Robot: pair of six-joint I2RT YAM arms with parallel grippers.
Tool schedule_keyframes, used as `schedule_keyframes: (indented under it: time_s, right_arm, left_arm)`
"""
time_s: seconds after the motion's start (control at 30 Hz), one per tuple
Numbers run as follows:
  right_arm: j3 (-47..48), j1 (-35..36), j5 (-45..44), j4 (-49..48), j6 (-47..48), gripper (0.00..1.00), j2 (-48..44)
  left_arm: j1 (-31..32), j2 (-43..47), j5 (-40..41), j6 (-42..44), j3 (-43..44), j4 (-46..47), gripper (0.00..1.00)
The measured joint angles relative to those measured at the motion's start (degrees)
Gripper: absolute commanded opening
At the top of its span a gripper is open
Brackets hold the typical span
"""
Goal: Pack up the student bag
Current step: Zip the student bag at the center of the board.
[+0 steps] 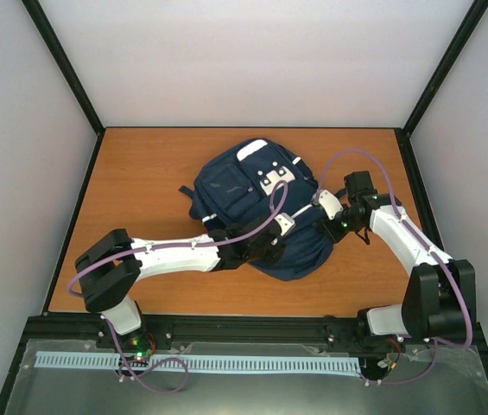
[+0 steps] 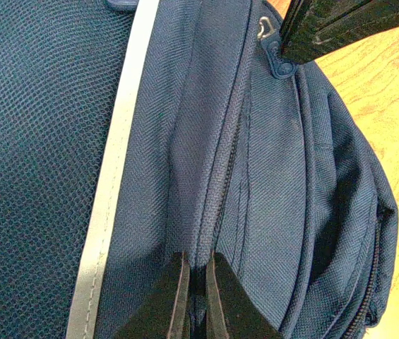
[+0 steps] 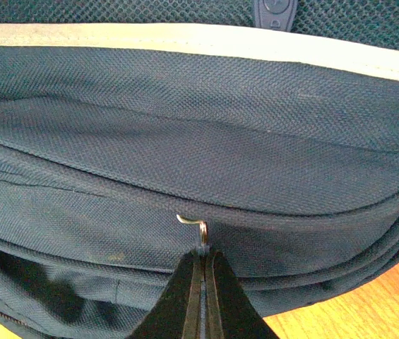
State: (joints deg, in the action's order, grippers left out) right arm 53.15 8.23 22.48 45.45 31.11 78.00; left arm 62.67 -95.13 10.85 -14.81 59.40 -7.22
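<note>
Bench (image 1: 140,173) from above gives me the layout: one student bag (image 1: 226,186) lies front face up around the middle, a little nearer the far edge than the near one. Both arms meet over its near-right part. The left arm (image 1: 179,253) comes across from the near-left corner and the right arm (image 1: 403,238) bends in from the near-right corner. That view hides the fingertips, so I cannot make out either grip there.

The wrist views settle it. In the left wrist view, the left gripper (image 2: 198,296) has its jaws clenched on a pinch of navy fabric right at a zip line of the bag. Just beside it runs one grey reflective stripe (image 2: 111,183), with mesh (image 2: 37,141) on the stripe's other side. The same view catches the other gripper's black tip at the top right, sitting on the blue zip pull (image 2: 282,67). In the right wrist view, the right gripper (image 3: 203,282) has its jaws pressed together on that zip pull, and the pull's small metal hook (image 3: 193,221) shows just above the tips.

I count one bag, two arms, two grippers and one zip pull held. There is also one rubber tab (image 3: 275,10) at the top edge of the right wrist view, and one white-grey buckle patch (image 1: 275,178) seen only from above. The tab carries an embossed mark, too small for me to read.
</note>
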Motion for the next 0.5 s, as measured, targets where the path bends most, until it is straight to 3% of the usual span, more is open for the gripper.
schedule_keyframes:
  time_s: [0.2,0.5]
  right_arm:
    - [-1.6,-0.2,1.5,-0.3,1.1,0.04,0.1]
    - [-1.6,-0.6,3.7,-1.8,0.4,0.21,2.8]
  left_arm:
    - [0.0,0.8,-0.9,0.0,-1.3,0.0,0.01]
    - [0.0,1.1,-1.0,0.0,-1.4,-0.1,0.01]
